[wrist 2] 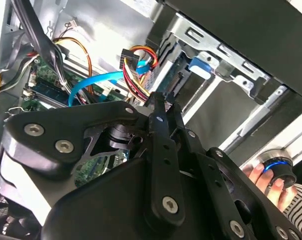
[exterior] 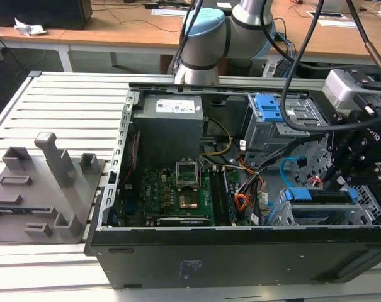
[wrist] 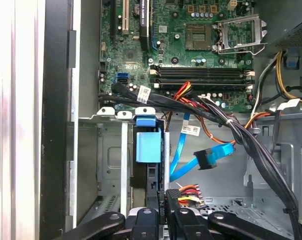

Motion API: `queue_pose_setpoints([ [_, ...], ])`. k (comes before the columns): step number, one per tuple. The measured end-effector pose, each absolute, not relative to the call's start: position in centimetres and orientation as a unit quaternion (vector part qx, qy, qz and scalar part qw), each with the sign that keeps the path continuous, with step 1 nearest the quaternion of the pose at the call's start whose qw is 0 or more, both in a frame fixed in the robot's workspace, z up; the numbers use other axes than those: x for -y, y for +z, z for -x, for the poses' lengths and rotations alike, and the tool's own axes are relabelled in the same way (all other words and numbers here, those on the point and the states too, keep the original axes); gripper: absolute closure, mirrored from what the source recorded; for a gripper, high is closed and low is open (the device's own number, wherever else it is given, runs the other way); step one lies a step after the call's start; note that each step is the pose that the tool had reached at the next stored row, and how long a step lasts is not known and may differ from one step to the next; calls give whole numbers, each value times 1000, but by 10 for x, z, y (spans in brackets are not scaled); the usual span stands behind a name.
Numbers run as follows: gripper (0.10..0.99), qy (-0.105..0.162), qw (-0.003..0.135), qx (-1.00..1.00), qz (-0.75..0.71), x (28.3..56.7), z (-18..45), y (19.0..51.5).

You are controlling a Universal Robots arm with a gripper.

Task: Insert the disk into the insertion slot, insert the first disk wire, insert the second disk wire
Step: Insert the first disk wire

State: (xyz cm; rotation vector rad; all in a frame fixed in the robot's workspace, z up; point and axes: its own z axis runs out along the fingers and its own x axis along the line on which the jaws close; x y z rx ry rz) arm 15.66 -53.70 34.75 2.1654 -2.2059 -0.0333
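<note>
1 disk, blue-framed, sits edge-on in the insertion slot; jaws of the gripper clamp a black wire plug.

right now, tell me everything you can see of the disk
The disk shows mainly as its bright blue plastic carrier, with a broad blue tab at one end. It sits down inside the insertion slot, a silver sheet-metal cage, so its metal body and label are hidden. The gripper is close to its end; whether they touch cannot be told. A light-blue flat cable hangs beside the cage, its connector free.
</note>
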Motion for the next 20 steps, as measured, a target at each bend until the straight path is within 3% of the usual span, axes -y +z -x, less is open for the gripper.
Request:
queue_pose_setpoints([
  [10, 902, -11, 25, 713, -700, 557, -157, 348],
  [20, 902, -13, 24, 713, -700, 557, -164, 343],
])
